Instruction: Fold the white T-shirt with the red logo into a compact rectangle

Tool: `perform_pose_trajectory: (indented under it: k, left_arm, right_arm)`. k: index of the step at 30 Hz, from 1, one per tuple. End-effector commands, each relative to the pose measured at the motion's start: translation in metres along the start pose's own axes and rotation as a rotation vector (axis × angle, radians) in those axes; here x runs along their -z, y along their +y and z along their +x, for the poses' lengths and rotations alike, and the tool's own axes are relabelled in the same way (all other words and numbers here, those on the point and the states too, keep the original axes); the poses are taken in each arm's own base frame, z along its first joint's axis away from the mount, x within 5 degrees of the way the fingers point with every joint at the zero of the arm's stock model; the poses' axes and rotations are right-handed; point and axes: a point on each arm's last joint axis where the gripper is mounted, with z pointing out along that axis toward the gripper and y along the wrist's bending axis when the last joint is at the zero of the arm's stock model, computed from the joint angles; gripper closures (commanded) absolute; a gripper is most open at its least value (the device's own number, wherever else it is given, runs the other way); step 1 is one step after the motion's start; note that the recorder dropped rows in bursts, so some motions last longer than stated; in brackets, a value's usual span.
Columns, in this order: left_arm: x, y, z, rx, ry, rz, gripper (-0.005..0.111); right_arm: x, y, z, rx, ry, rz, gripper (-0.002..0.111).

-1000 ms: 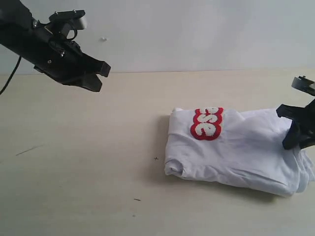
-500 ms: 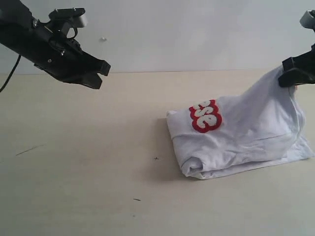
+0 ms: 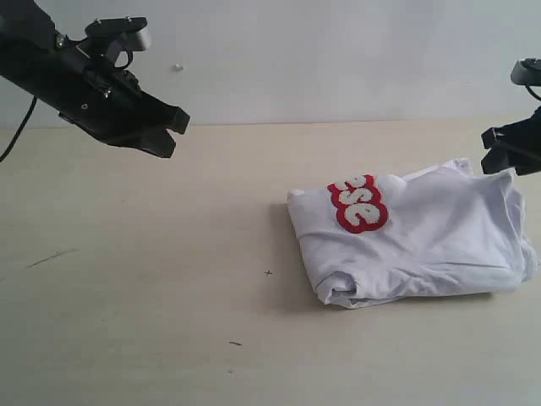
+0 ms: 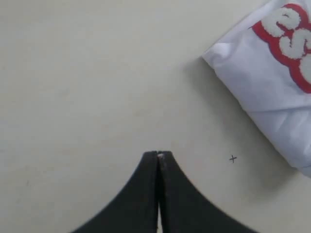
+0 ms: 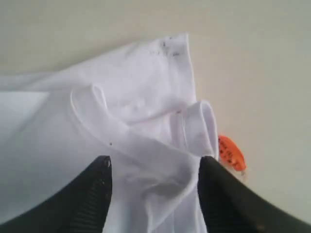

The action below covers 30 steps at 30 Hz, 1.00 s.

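White cotton T-shirt [image 3: 414, 241]: lies folded in a thick, multi-layer bundle on the right half of the pale beige table top [image 3: 127, 296]. The left end is a rounded fold. The right end is rumpled.
Red-outlined terry lettering [image 3: 359, 203]: faces up on the top layer near the bundle's left end. Only part of the word shows.
Small orange neck tag [image 5: 231, 153]: sticks out past the cloth edge beside the loose collar folds, as the right wrist view shows.
Right gripper [image 5: 153, 162]: the black fingers are partly open and hold nothing. It hangs just above the bundle's far right corner, with the wrinkled cloth below the gap.
Left gripper [image 4: 158, 155]: the fingers are pressed together with nothing between them. It is raised over bare table, well apart from the shirt.
Progress, as judged: the shape is compact but not yet a clean rectangle, since the right edge is uneven.
Risk 1: closing on a single ridge of cloth would lift one layer only and open the fold.
Risk 2: a pull from the right with nothing pinning the left end would drag the whole bundle.
Risk 3: a pinch on the collar ridge would bunch the corner further.
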Motion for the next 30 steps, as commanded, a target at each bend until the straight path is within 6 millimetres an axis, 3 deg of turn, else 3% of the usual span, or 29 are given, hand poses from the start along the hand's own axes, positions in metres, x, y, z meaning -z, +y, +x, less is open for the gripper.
perform_pose_trajectory:
  k: [1,4,9,13,16,19,22,25,27,30]
  left_arm:
    - [0.002,-0.001,0.002,0.009,0.013,0.014,0.107]
    - [0.002,-0.001,0.002,0.009,0.013,0.014,0.107]
    - [0.002,-0.001,0.003,-0.026,0.02,0.023,0.107]
    - [0.002,-0.005,0.003,-0.046,0.028,0.061,0.107]
    - [0.002,-0.006,0.005,-0.05,0.045,0.072,0.107]
    - [0.003,-0.005,0.007,-0.069,0.065,0.068,0.107]
    - [0.002,-0.005,0.005,-0.07,0.051,0.06,0.107]
    - [0.002,-0.004,0.004,-0.073,0.038,0.049,0.107]
    - [0.004,-0.004,0.004,-0.077,0.038,0.048,0.107]
    - [0.012,-0.005,0.001,-0.089,0.002,0.033,0.107]
  right_arm:
    - [0.004,-0.002,-0.01,-0.027,-0.041,0.006,0.058]
    - [-0.006,-0.005,-0.002,-0.076,0.026,0.003,0.072]
    - [-0.02,0.0,0.007,-0.048,0.128,-0.049,0.108]
    - [-0.039,0.011,0.02,0.059,0.226,-0.019,0.108]
    - [-0.056,0.003,0.033,0.08,0.331,0.091,0.108]
    - [-0.05,-0.004,0.026,0.052,0.343,0.18,0.108]
    - [-0.03,-0.002,0.006,-0.008,0.274,0.21,0.108]
    - [0.0,0.023,-0.015,-0.015,0.133,0.074,0.108]
    - [0.005,0.042,-0.019,-0.004,0.105,-0.056,0.108]
    - [-0.004,0.067,-0.013,0.104,0.108,-0.171,0.108]
